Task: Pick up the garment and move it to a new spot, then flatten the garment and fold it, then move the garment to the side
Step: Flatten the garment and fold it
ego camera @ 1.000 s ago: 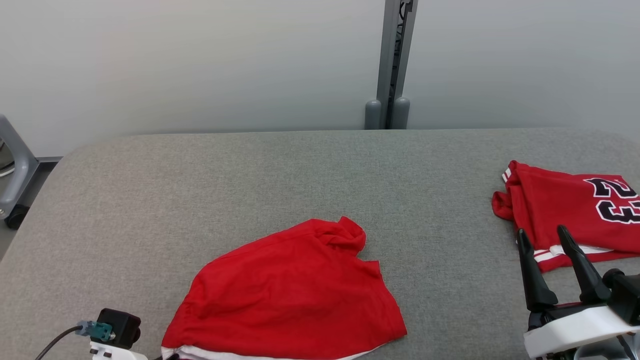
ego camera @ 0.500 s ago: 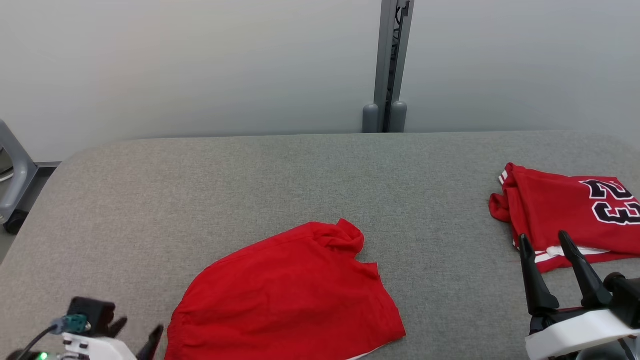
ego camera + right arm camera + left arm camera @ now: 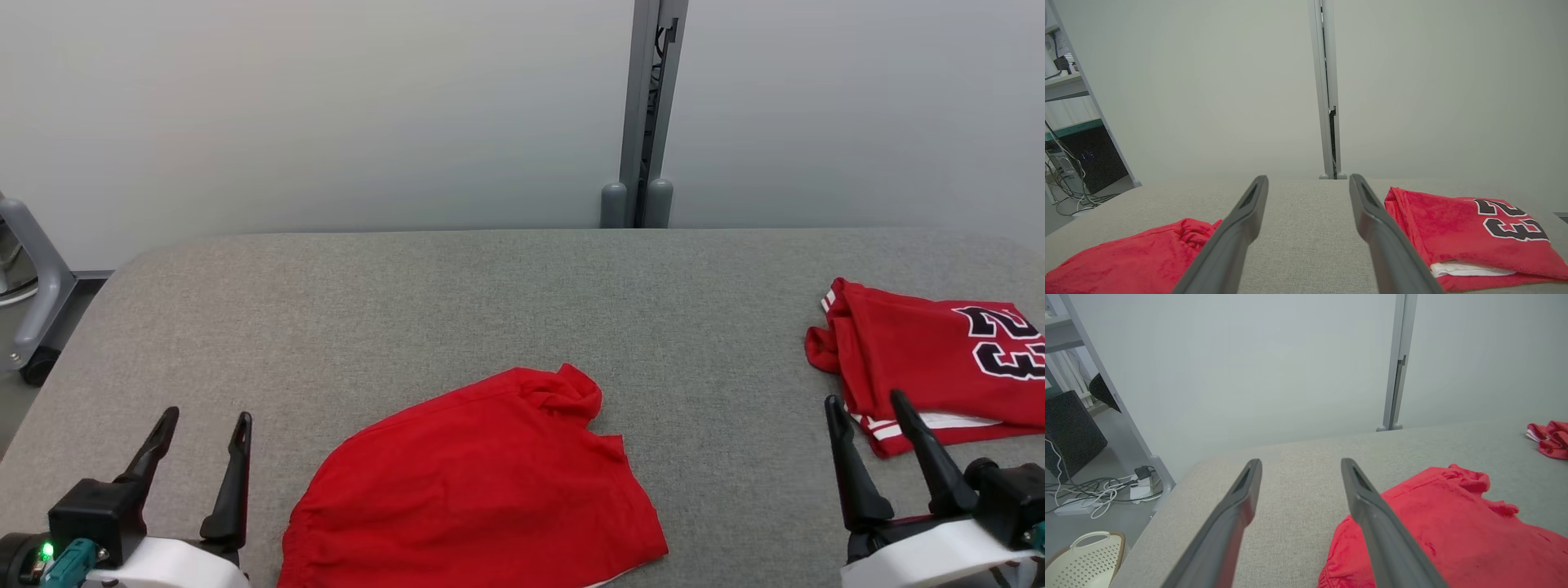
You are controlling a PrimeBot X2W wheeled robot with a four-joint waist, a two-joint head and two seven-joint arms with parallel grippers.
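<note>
Left gripper (image 3: 206,416) has changed vs a second ago: it was low at the table's (image 3: 490,302) near-left edge with its fingers hidden by the red garment's (image 3: 473,482) white hem. It's now lifted clear, both fingers visible and pointing toward the table's far edge, jaws spread wide with nothing between them. Head camera also tilted slightly, so ignore the overall frame shift. The garment lies loose at the middle of the table's near edge, rumpled at its far corner, with no gripper on it. In the left wrist view the right finger overlaps the cloth's edge; can't tell if it touches. Right gripper (image 3: 864,400) sits over the table's near-right corner, same pose as before, jaws spread and empty, fingertips just short of the folded red 23 jersey (image 3: 922,359) at the table's right edge.
</note>
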